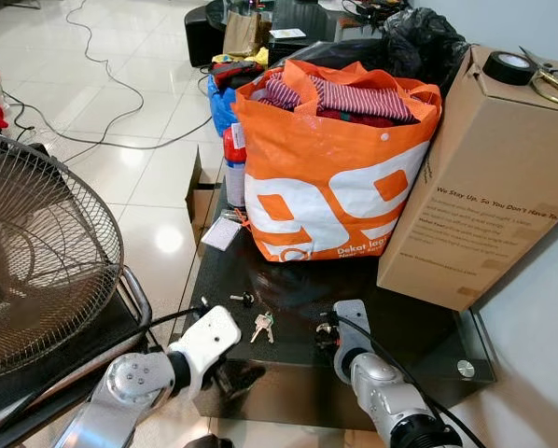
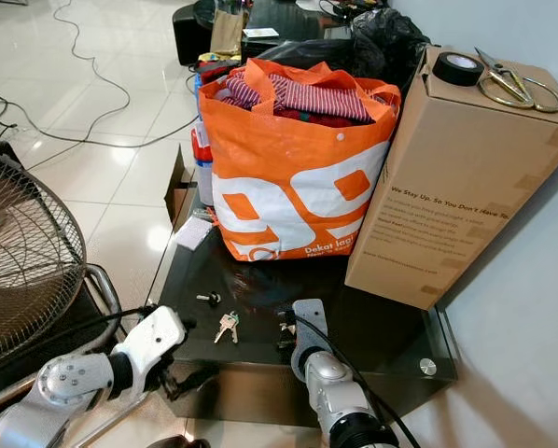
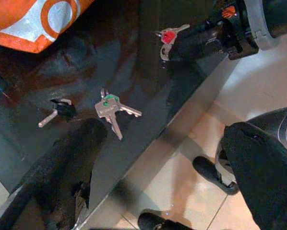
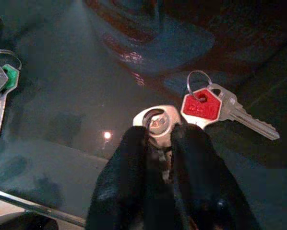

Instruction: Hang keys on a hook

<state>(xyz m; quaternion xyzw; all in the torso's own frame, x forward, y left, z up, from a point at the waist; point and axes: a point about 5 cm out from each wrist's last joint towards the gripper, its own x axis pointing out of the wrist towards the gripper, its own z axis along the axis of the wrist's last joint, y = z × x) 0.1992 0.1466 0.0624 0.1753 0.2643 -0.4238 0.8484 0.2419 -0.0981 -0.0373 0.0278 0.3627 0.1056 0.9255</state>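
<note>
A bunch of keys with a red-capped key (image 4: 201, 106) lies on the dark glass table (image 1: 428, 327). My right gripper (image 4: 159, 136) is shut on the silver key head (image 4: 158, 120) of that bunch, low on the table near its front edge (image 1: 326, 331). A second bunch with a green-capped key (image 1: 262, 325) lies flat a little to the left, untouched (image 3: 110, 108). My left gripper (image 3: 163, 129) is open at the table's front edge, its fingers (image 3: 62, 177) spread wide, just short of the green bunch.
A full orange bag (image 1: 326, 187) and a cardboard box (image 1: 484, 177) with a tape roll (image 1: 509, 67) and scissors stand behind the keys. A small black-headed key (image 1: 243, 299) lies left of the green bunch. A fan (image 1: 36, 261) stands on the left; cables cross the floor.
</note>
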